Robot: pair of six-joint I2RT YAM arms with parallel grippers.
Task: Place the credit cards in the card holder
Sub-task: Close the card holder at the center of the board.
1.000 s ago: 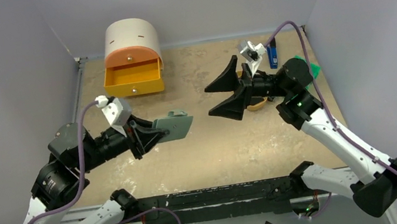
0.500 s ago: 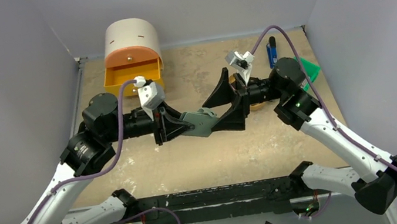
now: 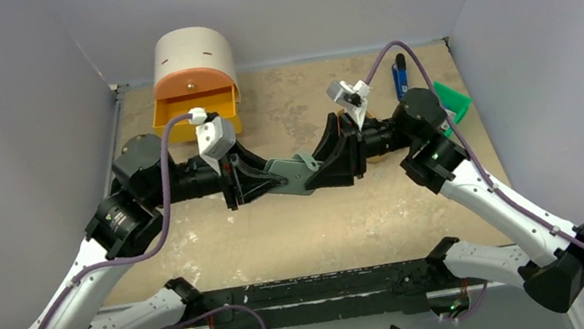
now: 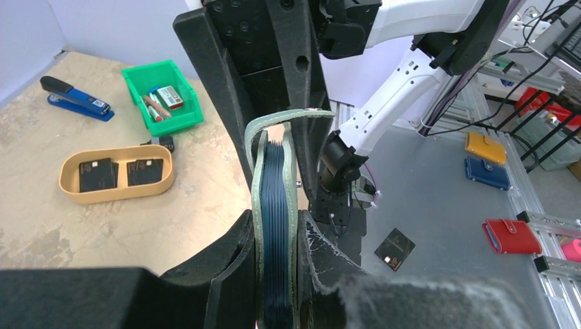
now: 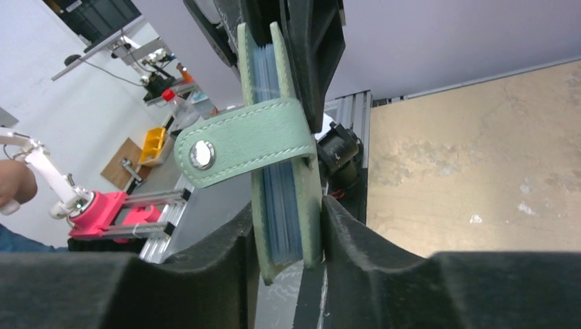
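card holder (image 5: 310, 199) stood upright and edge-on, with pale blue pockets (image 5: 277, 199) sandwiched between its grey-green covers. right gripper (image 5: 288, 229) had a black finger pressed against each cover at the lower end. left gripper (image 5: 274, 24) clamped the top end. strap tab (image 5: 246, 144) with metal snap (image 5: 202, 155) stuck out left. tan table (image 5: 479, 157) sat behind, on the right.

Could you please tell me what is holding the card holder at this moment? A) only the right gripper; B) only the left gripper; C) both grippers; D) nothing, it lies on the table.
C: the card holder is up off the table, pinched at one end by the left gripper and at the other by the right gripper.
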